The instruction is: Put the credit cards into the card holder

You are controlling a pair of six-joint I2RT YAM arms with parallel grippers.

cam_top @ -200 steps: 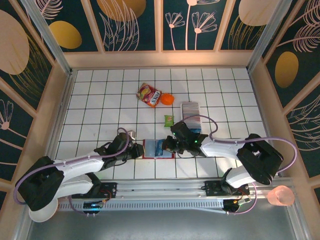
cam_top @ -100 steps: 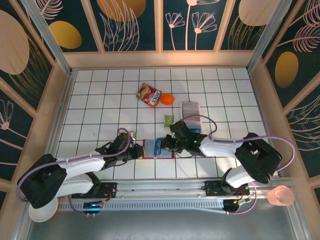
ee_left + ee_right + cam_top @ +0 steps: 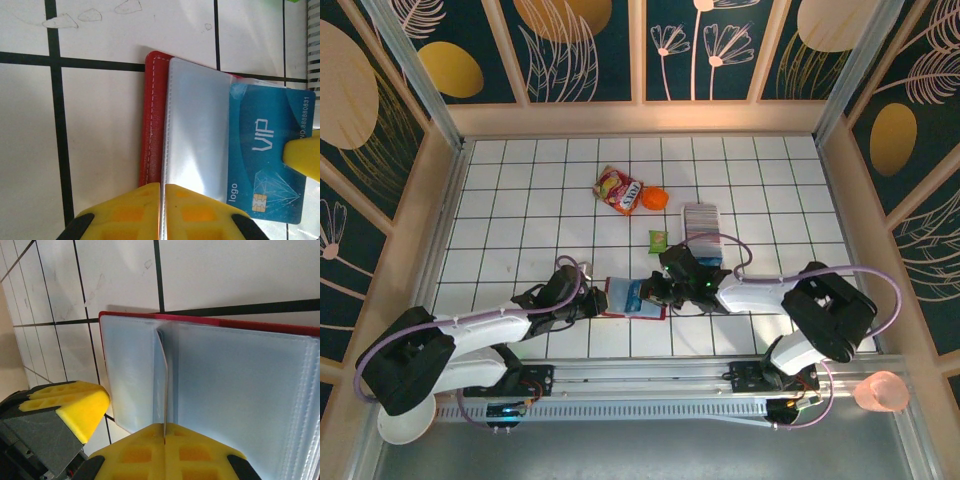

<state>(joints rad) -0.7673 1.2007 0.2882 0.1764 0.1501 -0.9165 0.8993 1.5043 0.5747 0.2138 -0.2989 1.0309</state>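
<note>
The red card holder (image 3: pixel 620 299) lies open on the tiles between my two grippers. My left gripper (image 3: pixel 162 186) is closing on the edge of its clear inner sleeve (image 3: pixel 197 135), beside the red cover (image 3: pixel 152 125). A blue VIP credit card (image 3: pixel 267 150) sticks partway into the sleeve from the right. My right gripper (image 3: pixel 165 427) is shut on that card, which shows edge-on (image 3: pixel 164 385) over the bluish pockets (image 3: pixel 240 390). From above, the left gripper (image 3: pixel 597 300) and right gripper (image 3: pixel 653 293) flank the holder. A white slatted rack sits further back.
A red-and-yellow snack packet (image 3: pixel 618 190) and an orange object (image 3: pixel 655 198) lie at the back. A small green packet (image 3: pixel 658 239) sits just behind the right gripper. A pink cup (image 3: pixel 882 392) stands off the table at the near right.
My left jaws are closing onto the sleeve edge. The holder has turned slightly, and the right gripper with the blue card has edged left.
</note>
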